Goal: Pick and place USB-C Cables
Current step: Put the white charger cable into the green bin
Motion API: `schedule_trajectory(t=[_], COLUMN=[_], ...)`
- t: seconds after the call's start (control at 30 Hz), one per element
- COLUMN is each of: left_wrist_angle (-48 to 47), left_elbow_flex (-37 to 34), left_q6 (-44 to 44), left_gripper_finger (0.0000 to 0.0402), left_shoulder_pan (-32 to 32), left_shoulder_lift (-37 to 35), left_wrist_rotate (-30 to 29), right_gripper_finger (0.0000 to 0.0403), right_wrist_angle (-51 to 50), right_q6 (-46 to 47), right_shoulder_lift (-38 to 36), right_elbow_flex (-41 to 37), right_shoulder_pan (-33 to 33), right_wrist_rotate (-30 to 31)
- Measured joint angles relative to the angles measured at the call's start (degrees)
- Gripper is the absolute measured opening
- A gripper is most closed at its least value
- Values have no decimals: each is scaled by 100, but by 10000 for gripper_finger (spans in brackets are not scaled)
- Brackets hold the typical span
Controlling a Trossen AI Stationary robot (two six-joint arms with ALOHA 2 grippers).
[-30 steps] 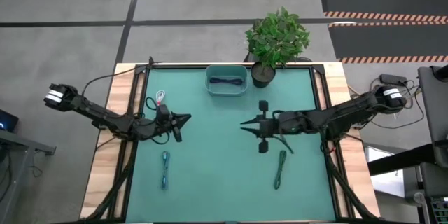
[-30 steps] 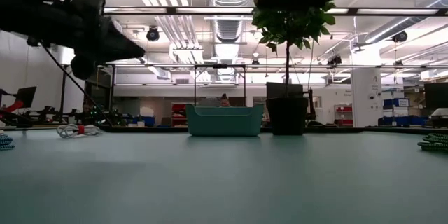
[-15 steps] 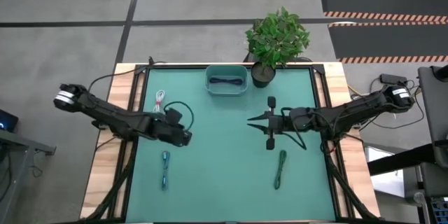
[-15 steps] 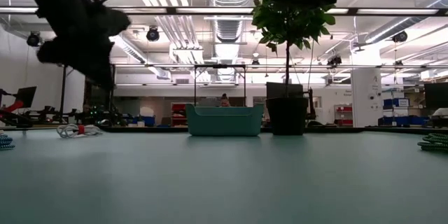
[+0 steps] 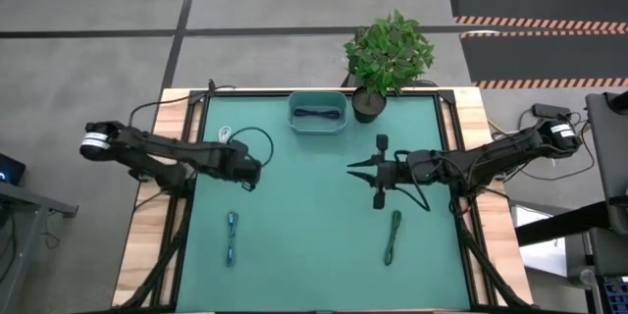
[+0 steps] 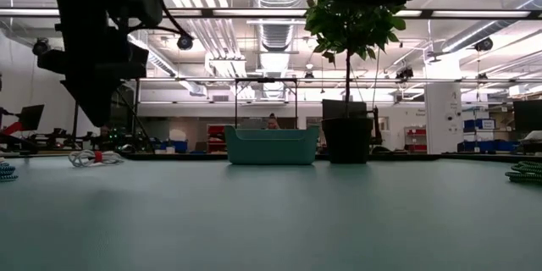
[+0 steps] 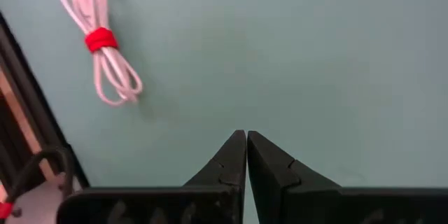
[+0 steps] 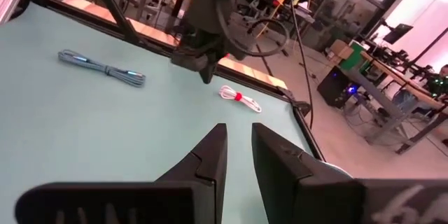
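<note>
Hovering over the mat near the white cable (image 7: 101,40), the left gripper (image 7: 246,155) has its fingers pressed together, empty. The right gripper (image 8: 238,155), mid-table, is slightly parted and empty. A blue cable (image 5: 232,235) and green cable (image 5: 392,235) lie on the mat; another sits in the bin (image 5: 294,123).

blue cable (image 6: 5,170) cut by frame edge (low view) | green cable (image 6: 527,171) likewise

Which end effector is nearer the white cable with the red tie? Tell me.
Left. The left end effector hangs just beside the white cable, fingers shut; the right end effector sits mid-table, far across from it.
</note>
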Motion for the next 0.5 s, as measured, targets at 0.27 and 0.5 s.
schedule_trajectory(t=[0.27, 0.5], left_wrist_angle=[19, 25], left_elbow_flex=[-183, -300], left_q6=[650, 1291], left_gripper_finger=[0, 0], left_shoulder_pan=[1044, 1863], left_shoulder_lift=[-296, -334], left_wrist_rotate=[14, 233], right_gripper_finger=[59, 59], right_wrist_angle=[100, 57], right_q6=[-18, -27], right_shoulder_lift=[-23, -20], right_elbow_flex=[0, 0], right_shoulder_pan=[0, 0], right_wrist_rotate=[-2, -2])
